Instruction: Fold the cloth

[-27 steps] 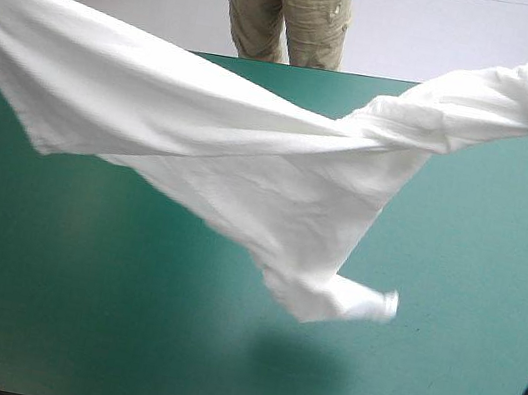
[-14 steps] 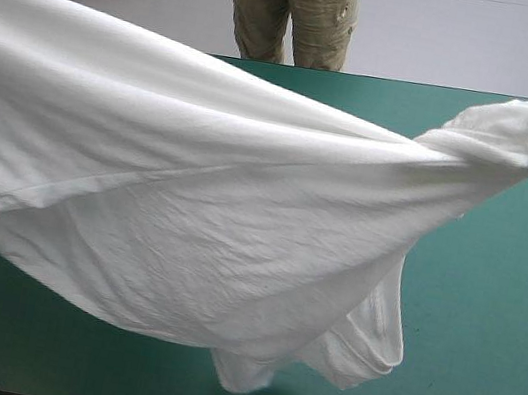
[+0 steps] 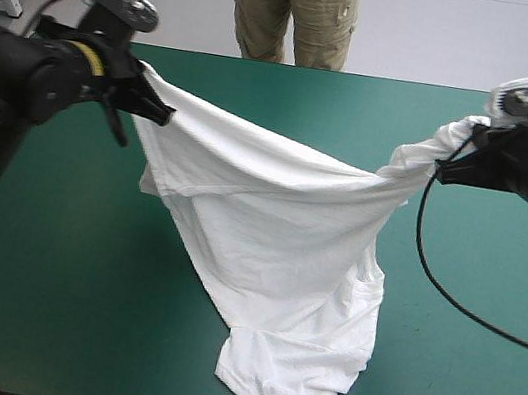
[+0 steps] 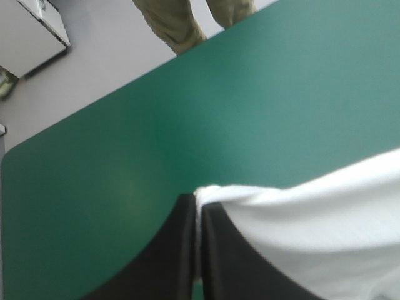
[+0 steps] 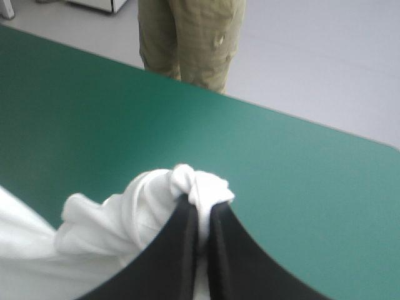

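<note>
While the white T-shirt (image 3: 279,230) hangs over the teal-green worktop (image 3: 52,253), its top edge stretched from ten o'clock to two o'clock and its lower tail seemingly resting on the cover near six o'clock, we judge the step in hand to be spreading it flat. We should hold that edge taut and level and lower it toward twelve o'clock, letting the tail drag the fabric smooth. Our left hand (image 3: 162,113) is clenched on a thin edge of the T-shirt, our right hand (image 3: 448,171) on a bunched wad that could leave that corner crumpled.
</note>
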`<move>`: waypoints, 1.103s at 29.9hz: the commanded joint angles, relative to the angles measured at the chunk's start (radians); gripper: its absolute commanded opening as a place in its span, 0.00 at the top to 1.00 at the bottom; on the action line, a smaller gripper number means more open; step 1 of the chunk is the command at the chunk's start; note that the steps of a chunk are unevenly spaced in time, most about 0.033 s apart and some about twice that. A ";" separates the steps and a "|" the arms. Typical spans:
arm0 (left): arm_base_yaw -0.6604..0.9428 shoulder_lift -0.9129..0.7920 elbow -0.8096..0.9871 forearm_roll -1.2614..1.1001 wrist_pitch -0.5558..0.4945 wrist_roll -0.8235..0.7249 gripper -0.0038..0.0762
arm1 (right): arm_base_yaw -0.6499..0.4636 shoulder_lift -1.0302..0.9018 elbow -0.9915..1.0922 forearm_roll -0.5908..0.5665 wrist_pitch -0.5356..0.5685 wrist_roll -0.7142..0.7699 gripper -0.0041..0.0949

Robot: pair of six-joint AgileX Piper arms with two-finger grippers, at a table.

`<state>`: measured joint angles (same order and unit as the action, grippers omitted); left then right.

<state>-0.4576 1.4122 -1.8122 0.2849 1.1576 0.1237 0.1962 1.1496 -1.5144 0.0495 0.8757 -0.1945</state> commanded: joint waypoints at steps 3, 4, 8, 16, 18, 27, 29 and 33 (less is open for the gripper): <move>0.001 0.183 0.023 0.074 -0.284 -0.058 0.96 | -0.008 0.137 0.011 0.001 -0.273 -0.004 0.98; 0.001 0.216 0.013 0.077 -0.302 -0.058 0.96 | -0.019 0.165 0.005 0.001 -0.305 -0.005 0.98; 0.027 0.363 -0.063 0.072 -0.354 -0.106 0.96 | -0.082 0.275 -0.037 0.021 -0.359 -0.005 0.98; 0.113 0.575 -0.167 -0.006 -0.444 -0.147 0.95 | -0.237 0.494 -0.110 0.207 -0.360 -0.125 0.97; 0.121 0.601 -0.169 -0.038 -0.483 -0.133 0.91 | -0.249 0.539 -0.132 0.256 -0.335 -0.173 0.96; 0.121 0.649 -0.170 -0.073 -0.523 -0.136 0.28 | -0.255 0.634 -0.168 0.274 -0.319 -0.186 0.42; 0.121 0.647 -0.170 -0.073 -0.490 -0.146 0.30 | -0.255 0.618 -0.168 0.274 -0.319 -0.184 0.39; 0.121 0.600 -0.170 -0.071 -0.349 -0.144 0.34 | -0.255 0.537 -0.168 0.270 -0.284 -0.184 0.39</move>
<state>-0.3367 2.1192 -1.9446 0.2131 0.7617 -0.0134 -0.0511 1.8068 -1.6437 0.3051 0.6244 -0.3739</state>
